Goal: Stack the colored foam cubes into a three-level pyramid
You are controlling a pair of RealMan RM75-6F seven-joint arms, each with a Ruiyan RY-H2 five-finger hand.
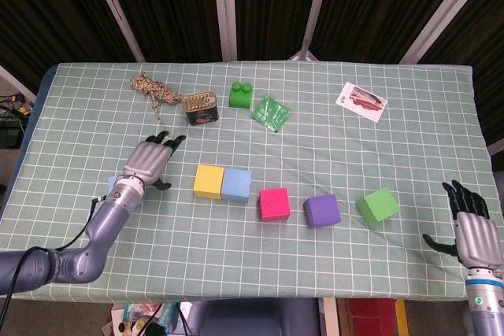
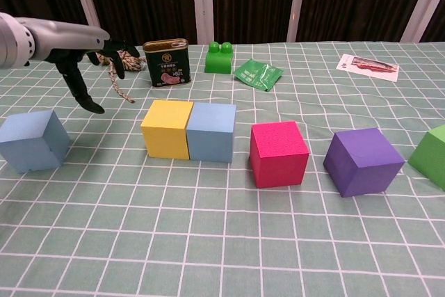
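Left hand (image 1: 147, 161) empty, fingers spread, behind and right of loose blue cube (image 2: 32, 140); right hand (image 1: 475, 230) released at bench (image 1: 409, 147) edge; yellow cube (image 1: 209, 181) touching second blue cube (image 1: 236, 184); none stacked

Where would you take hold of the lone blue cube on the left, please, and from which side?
Probably from above, fingers on two opposite side faces of the lone blue cube. It stands clear of the yellow cube, and the left hand is open but past it, behind and to the right.

Robot lab test bench, checked cloth table (image 1: 378, 147), black curtains (image 1: 173, 5) on metal struts (image 1: 224, 5), loose cables (image 1: 12, 104)
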